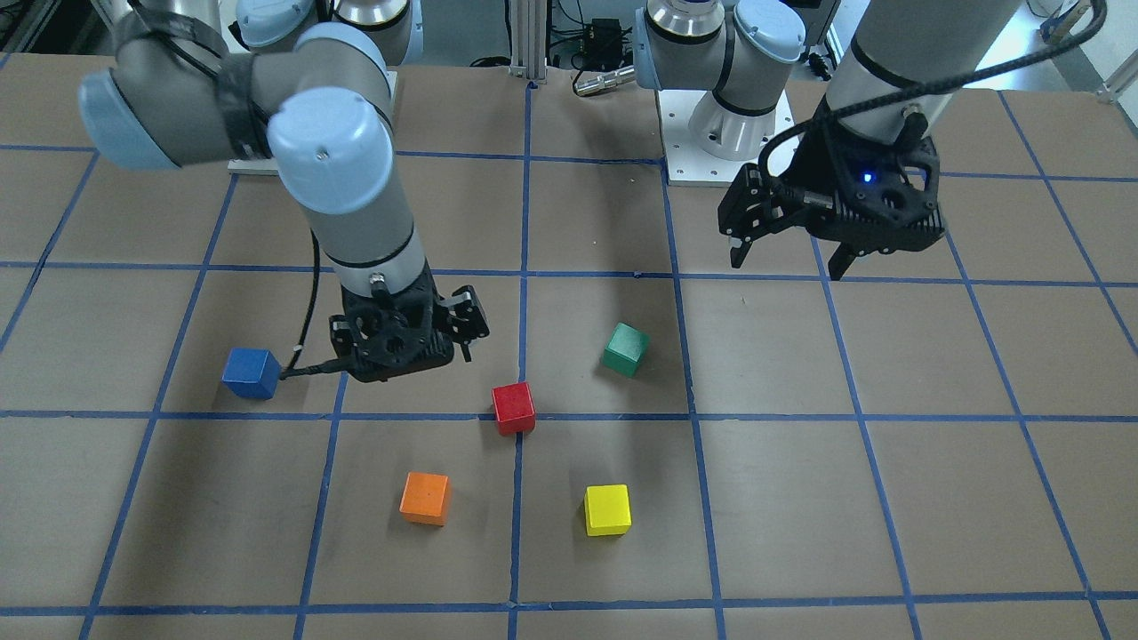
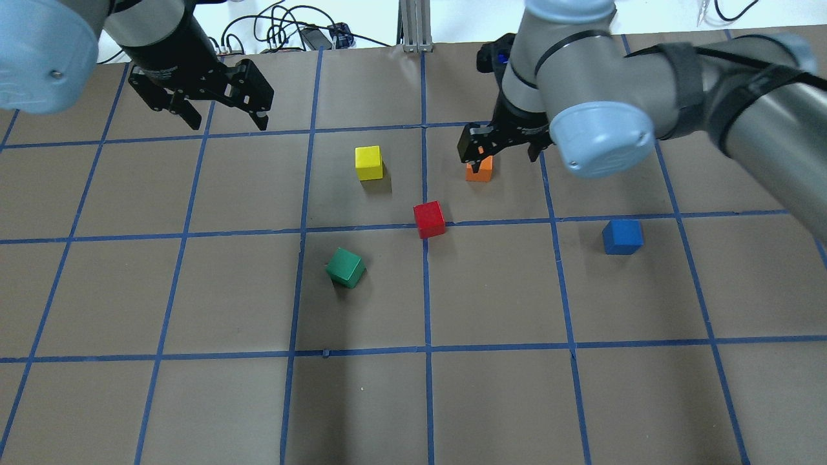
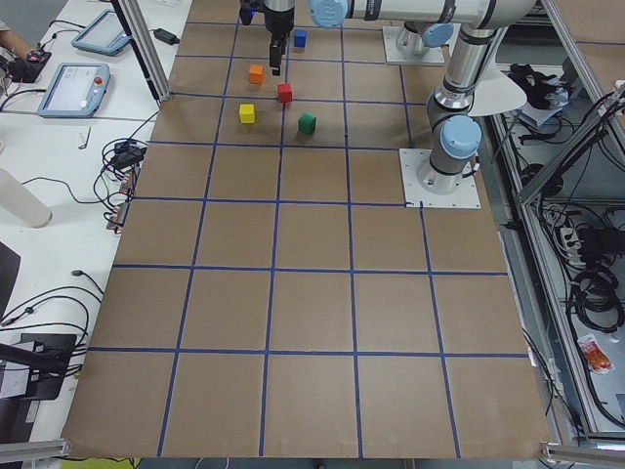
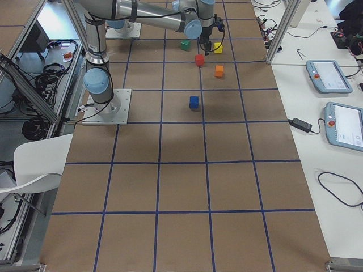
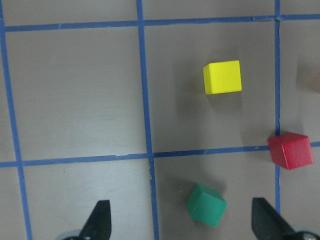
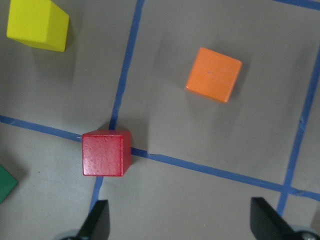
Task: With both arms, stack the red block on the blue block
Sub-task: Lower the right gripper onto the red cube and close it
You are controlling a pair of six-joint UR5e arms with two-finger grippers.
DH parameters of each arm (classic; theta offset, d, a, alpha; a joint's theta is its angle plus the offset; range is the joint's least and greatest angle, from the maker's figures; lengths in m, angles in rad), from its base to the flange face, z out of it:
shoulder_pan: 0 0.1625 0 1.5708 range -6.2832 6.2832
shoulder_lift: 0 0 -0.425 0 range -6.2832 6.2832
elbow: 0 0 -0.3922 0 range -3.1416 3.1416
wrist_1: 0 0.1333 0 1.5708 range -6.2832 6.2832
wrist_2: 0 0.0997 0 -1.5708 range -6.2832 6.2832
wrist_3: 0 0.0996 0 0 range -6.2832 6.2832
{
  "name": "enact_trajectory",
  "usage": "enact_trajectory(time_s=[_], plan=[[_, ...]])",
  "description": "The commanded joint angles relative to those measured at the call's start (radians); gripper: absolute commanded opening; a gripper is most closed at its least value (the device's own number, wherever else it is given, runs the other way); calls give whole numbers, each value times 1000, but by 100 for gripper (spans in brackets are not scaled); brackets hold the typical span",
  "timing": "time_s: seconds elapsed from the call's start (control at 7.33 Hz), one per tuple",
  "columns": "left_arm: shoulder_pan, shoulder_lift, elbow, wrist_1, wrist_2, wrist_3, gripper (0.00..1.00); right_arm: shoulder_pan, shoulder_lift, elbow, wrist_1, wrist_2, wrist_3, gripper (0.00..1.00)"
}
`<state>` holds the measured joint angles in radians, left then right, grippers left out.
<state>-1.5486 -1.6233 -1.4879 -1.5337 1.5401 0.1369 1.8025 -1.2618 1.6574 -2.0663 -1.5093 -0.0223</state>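
Note:
The red block (image 1: 514, 407) sits on a blue grid line near the table's middle and also shows in the overhead view (image 2: 429, 219) and the right wrist view (image 6: 106, 152). The blue block (image 1: 251, 372) stands alone on the robot's right side (image 2: 622, 236). My right gripper (image 1: 404, 360) is open and empty and hovers above the table between the red and blue blocks, near the orange cube (image 2: 504, 158). My left gripper (image 1: 787, 265) is open and empty, raised over the far left of the table (image 2: 227, 124), well away from both blocks.
An orange cube (image 2: 479, 173) lies near the red block. A yellow cube (image 2: 369, 163) and a green cube (image 2: 345, 267) lie to the left of the red block. The brown table (image 2: 491, 400) carries a blue tape grid.

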Motion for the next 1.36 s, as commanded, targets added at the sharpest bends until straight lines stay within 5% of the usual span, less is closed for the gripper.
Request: enact_trajectory(time_s=[0.0,1.23], plan=[[13,19,-18,-5,52,4,100,70,91,1,-87,1,15,100],[13,19,-31,-10,43,-40,100,98,209,5,-83,84,12,100]])
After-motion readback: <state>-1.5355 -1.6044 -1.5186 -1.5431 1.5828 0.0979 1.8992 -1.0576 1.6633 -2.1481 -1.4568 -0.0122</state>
